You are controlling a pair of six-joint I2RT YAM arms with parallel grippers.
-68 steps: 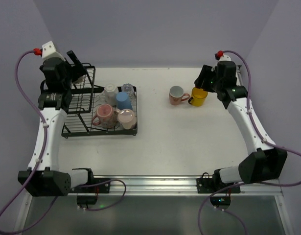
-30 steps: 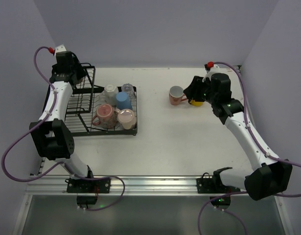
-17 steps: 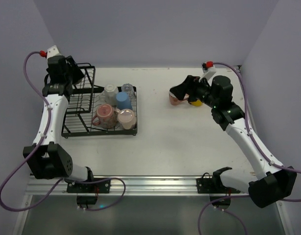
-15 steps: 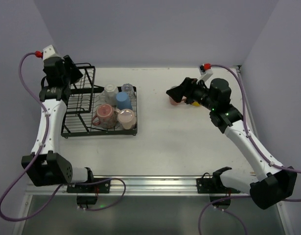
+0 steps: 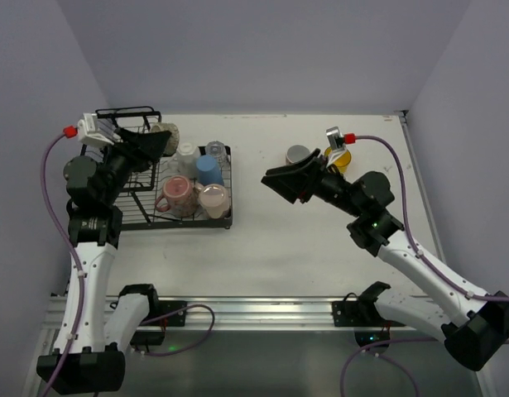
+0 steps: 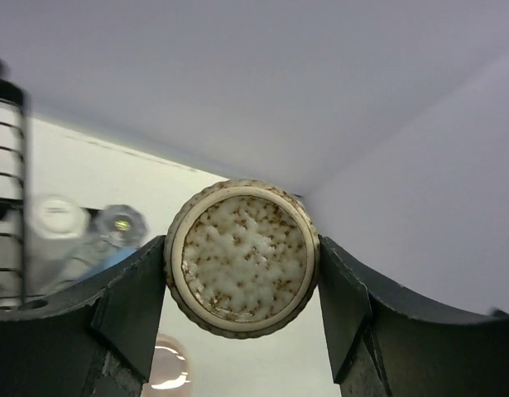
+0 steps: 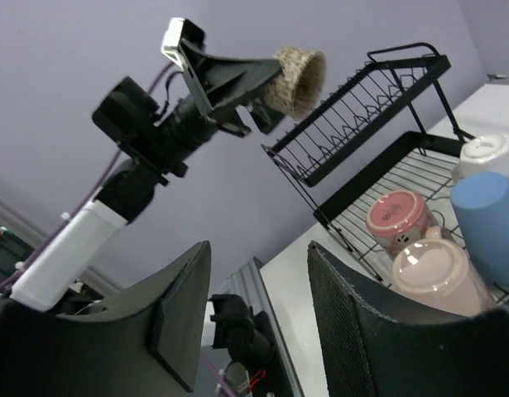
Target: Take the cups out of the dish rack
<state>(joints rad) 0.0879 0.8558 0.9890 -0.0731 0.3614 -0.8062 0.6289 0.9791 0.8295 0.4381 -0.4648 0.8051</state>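
My left gripper [image 5: 159, 142] is raised over the black wire dish rack [image 5: 126, 211] and is shut on a beige speckled cup [image 5: 168, 135]. In the left wrist view the cup's round base [image 6: 242, 256] fills the gap between both fingers. Upside down on the rack's tray are a white cup [image 5: 186, 153], a clear glass [image 5: 215, 150], a blue cup [image 5: 208, 169], a pink cup [image 5: 175, 192] and a pale pink cup [image 5: 213, 198]. My right gripper [image 5: 279, 182] hangs open and empty above mid-table, pointing left towards the rack [image 7: 378, 107].
A pink mug [image 5: 297, 154] and a yellow mug [image 5: 342, 159] stand upright on the table at the back right, just behind the right arm. The rack's taller basket section [image 5: 122, 116] stands at the far left, by the purple wall.
The left gripper has moved sideways from the rack's basket section with the beige cup in it. The right gripper has moved away from the yellow mug, leftward and up, with its jaws apart.
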